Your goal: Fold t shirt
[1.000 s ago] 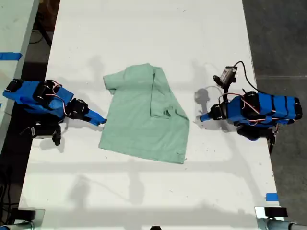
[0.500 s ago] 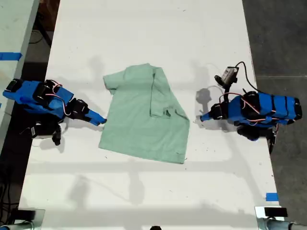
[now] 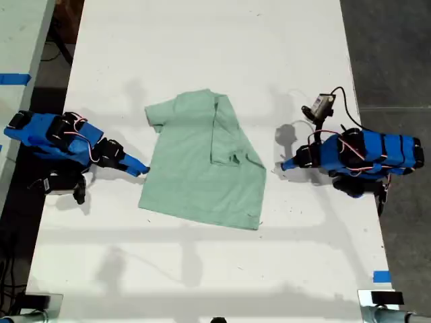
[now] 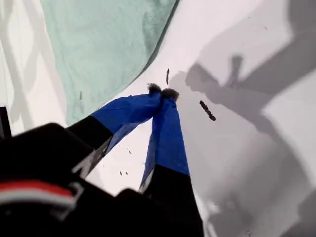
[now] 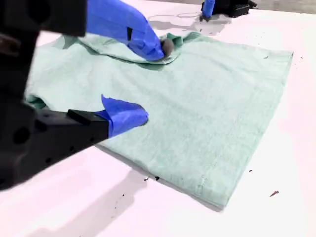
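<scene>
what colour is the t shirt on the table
Pale mint green, plain with no print; the t shirt shows best in the exterior view.

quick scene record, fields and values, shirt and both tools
t shirt: flat on table, one side folded over
first tool: shut, empty, apart from the shirt, at the exterior view's right
second tool: open, at the shirt's edge, at the exterior view's left
fold: not finished
</scene>
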`<state>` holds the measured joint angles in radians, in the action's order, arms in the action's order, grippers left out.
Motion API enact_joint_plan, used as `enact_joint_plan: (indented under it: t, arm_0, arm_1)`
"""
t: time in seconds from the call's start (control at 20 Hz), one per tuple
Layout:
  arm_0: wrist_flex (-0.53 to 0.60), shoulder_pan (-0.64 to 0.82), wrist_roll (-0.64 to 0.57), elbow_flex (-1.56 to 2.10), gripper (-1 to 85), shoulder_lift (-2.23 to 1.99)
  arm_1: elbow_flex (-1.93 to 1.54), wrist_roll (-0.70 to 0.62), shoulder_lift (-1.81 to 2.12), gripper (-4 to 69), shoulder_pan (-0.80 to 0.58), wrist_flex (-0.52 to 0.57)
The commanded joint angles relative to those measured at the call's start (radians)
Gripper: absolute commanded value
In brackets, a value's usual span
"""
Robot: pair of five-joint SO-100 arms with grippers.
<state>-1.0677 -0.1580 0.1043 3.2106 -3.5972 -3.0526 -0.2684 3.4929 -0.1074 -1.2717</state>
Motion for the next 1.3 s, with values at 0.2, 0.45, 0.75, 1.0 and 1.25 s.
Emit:
enact_joint_plan:
  t: [0.2,0.45,0.75,1.0,1.25]
  arm_0:
    - [0.000,-0.008,-0.006,-0.002,17.8,-0.006]
    - [0.000,-0.008,-0.006,-0.002,17.8,-0.006]
    - [0.000,-0.009,-0.006,-0.002,17.8,-0.006]
    - [0.000,-0.009,-0.006,-0.002,17.8,-0.006]
    - [0.000,-0.009,-0.006,-0.002,17.8,-0.006]
  arm_1:
    - [-0.052,0.028,0.017,-0.2,-0.012,-0.009]
    - [-0.052,0.031,0.017,-0.2,-0.015,-0.011]
    - [-0.052,0.034,0.017,-0.2,-0.009,-0.014]
    - [-0.052,0.020,0.017,-0.2,-0.009,-0.011]
    - [-0.054,0.011,0.017,-0.2,0.002,-0.009]
